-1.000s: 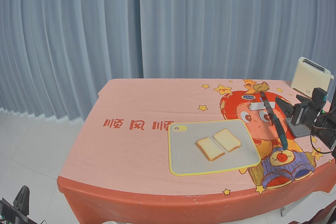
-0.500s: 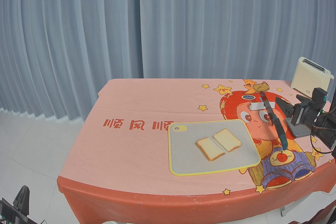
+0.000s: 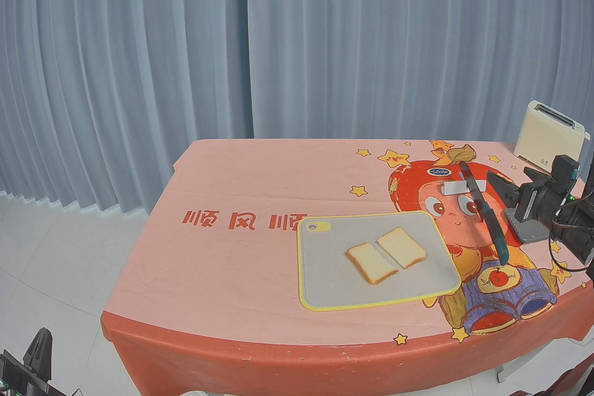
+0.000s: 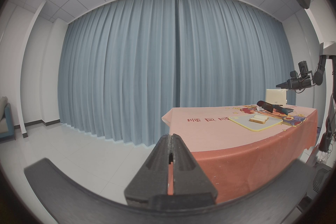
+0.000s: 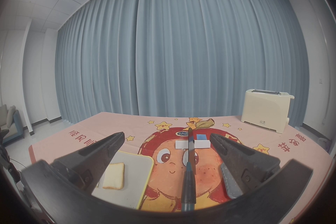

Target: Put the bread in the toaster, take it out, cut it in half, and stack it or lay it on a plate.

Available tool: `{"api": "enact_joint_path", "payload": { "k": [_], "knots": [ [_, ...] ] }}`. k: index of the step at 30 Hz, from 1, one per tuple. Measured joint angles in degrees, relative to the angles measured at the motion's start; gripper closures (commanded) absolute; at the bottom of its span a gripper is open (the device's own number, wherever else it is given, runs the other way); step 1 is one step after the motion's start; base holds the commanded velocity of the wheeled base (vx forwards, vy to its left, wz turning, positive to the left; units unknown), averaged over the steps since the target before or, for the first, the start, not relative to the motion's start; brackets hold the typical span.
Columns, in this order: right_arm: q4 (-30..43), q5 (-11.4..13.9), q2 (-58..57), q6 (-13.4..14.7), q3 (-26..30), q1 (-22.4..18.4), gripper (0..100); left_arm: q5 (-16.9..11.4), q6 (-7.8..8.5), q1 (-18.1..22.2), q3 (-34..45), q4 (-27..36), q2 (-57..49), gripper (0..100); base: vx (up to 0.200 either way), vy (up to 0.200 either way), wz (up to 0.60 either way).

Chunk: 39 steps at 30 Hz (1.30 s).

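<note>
Two bread halves (image 3: 371, 262) (image 3: 402, 247) lie side by side on the grey, yellow-rimmed cutting board (image 3: 328, 286); one half (image 5: 113, 175) is also in the right wrist view. A knife (image 3: 487, 216) with a dark teal handle lies on the tablecloth right of the board, its blade across a small white rest (image 3: 455, 187). My right gripper (image 3: 510, 179) hovers open just right of the knife, whose handle (image 5: 189, 182) lies below, between the spread fingers. The cream toaster (image 3: 549, 137) stands at the table's far right corner. My left gripper (image 4: 171, 139) is shut and holds nothing, low beside the table's left front corner.
A flat grey object (image 3: 526, 227) lies under the right gripper, right of the knife. The pink printed tablecloth (image 3: 235, 267) is bare left of the board. Blue curtains hang behind the table.
</note>
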Motion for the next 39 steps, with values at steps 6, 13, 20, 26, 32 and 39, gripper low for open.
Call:
{"api": "enact_joint_path", "payload": {
  "k": [6, 13, 20, 26, 32, 39],
  "knots": [
    [0.0, -0.3, 0.0, 0.0, 0.2, 2.3, 0, 0.0, 0.00, 0.0, 0.0, 0.0, 0.0, 100, 0.000, 0.000, 0.00],
    [0.1, -1.4, -0.1, 0.1, 0.9, 5.6, 0, 0.0, 0.00, 0.0, 0.0, 0.0, 0.0, 100, 0.000, 0.000, 0.00],
    [0.2, -1.5, 0.3, 0.4, 2.6, 9.8, 0, 0.0, 0.00, 0.0, 0.0, 0.0, 0.0, 100, 0.000, 0.000, 0.00],
    [0.4, -4.2, 2.6, 0.7, 3.0, 12.0, 0, 0.0, 0.00, 0.0, 0.0, 0.0, 0.0, 100, 0.000, 0.000, 0.00],
    [0.2, -5.8, 5.2, 0.8, 3.1, 13.3, 0, 0.0, 0.00, 0.0, 0.0, 0.0, 0.0, 100, 0.000, 0.000, 0.00],
    [0.2, -5.8, 6.0, 0.7, 3.1, 13.6, 0, 0.0, 0.02, 0.0, 0.0, 0.0, 0.0, 100, 0.000, 0.000, 0.00]
  ]
}}
